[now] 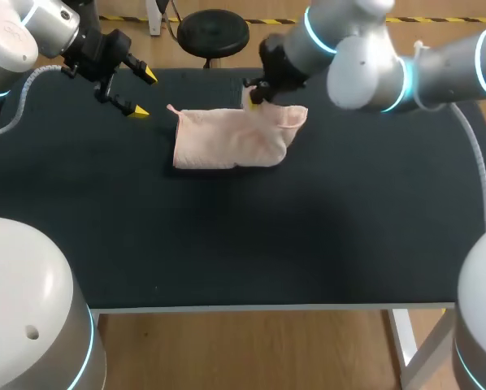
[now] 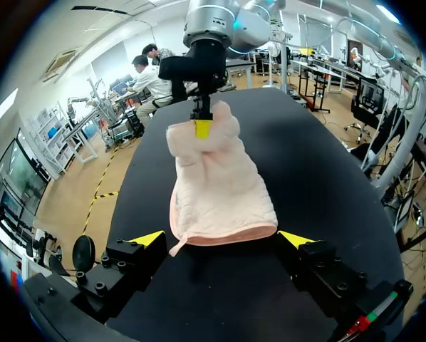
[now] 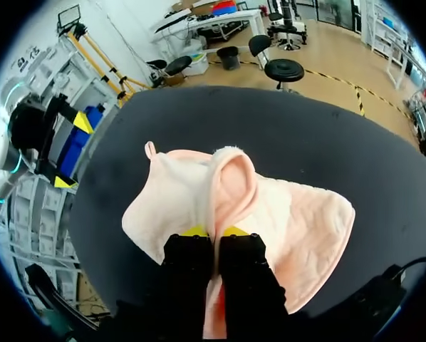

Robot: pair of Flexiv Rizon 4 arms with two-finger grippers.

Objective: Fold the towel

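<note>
Our right gripper (image 3: pixel 214 231), fingers pressed together, pinches a raised ridge of the towel (image 1: pixel 227 138) at its right end. The towel lies bunched on the table (image 1: pixel 227 244), toward the far side; we judge the fold begun, not finished. Our left gripper (image 1: pixel 144 94), fingers spread, hangs near the towel's left edge, apart from it.

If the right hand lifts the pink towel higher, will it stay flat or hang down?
Probably floppy: the towel bunches into a raised loop where the right hand pinches it. Likely light: one small pinch holds that fold up.
</note>
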